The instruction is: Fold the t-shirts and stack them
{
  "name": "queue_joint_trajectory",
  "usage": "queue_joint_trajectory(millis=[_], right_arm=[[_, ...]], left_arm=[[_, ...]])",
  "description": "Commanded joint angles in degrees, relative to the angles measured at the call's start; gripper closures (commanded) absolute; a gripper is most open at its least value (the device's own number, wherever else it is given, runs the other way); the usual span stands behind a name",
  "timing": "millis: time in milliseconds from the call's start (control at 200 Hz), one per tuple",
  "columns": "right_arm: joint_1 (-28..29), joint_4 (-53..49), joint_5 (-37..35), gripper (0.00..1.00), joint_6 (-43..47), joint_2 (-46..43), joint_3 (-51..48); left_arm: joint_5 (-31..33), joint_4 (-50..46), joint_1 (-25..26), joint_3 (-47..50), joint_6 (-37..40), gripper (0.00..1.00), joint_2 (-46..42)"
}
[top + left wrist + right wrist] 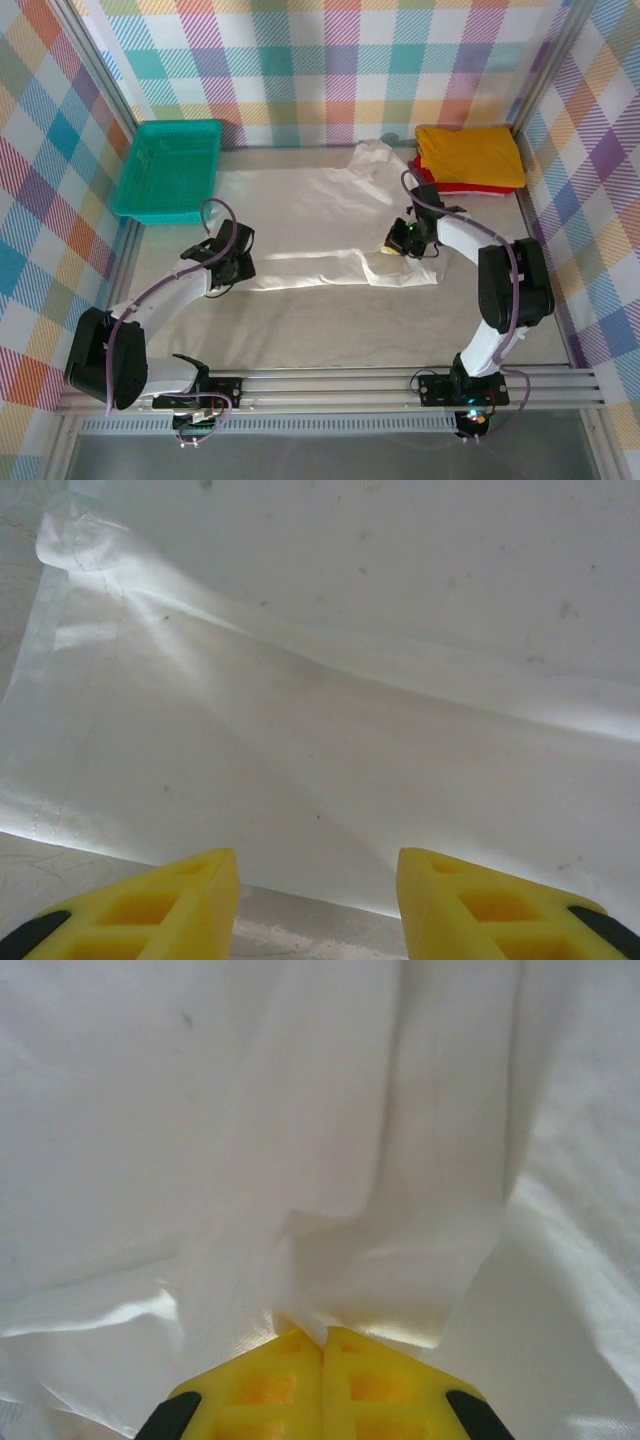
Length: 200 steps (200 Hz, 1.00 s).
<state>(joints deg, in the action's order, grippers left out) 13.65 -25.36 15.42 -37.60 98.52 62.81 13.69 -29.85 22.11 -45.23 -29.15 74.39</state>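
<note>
Since the white t-shirt (310, 225) is thin, limp and weighs next to nothing, it'll probably sag and crease wherever it isn't supported, so hems and corners look like the spots to pinch. It lies spread mid-frame on the desk (330, 340) in the top view. The right hand (322, 1345) is clamped on a fold of it. The left hand (318, 880) hangs half-wide and empty at its lower-left edge. The yellow t-shirt (470, 155) sits folded on the red t-shirt (430, 185), upper right. No labels or writing readable anywhere.
</note>
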Motion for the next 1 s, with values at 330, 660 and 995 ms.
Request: queue_joint_trajectory(millis=[330,660,995], right_arm=[[3.55,-10.31,-5.95,1.00,7.76,8.86,21.11],[9.70,-15.55,-4.45,1.00,15.10,20.10,35.97],[12.54,-18.29,-5.62,0.75,19.50,20.28,39.25]], left_arm=[[1.90,1.65,0.66,0.75,-0.81,0.55,0.14],[2.32,2.73,0.59,2.62,-0.78,0.55,1.09],[2.70,4.09,0.61,2.89,-0.73,0.54,3.57]])
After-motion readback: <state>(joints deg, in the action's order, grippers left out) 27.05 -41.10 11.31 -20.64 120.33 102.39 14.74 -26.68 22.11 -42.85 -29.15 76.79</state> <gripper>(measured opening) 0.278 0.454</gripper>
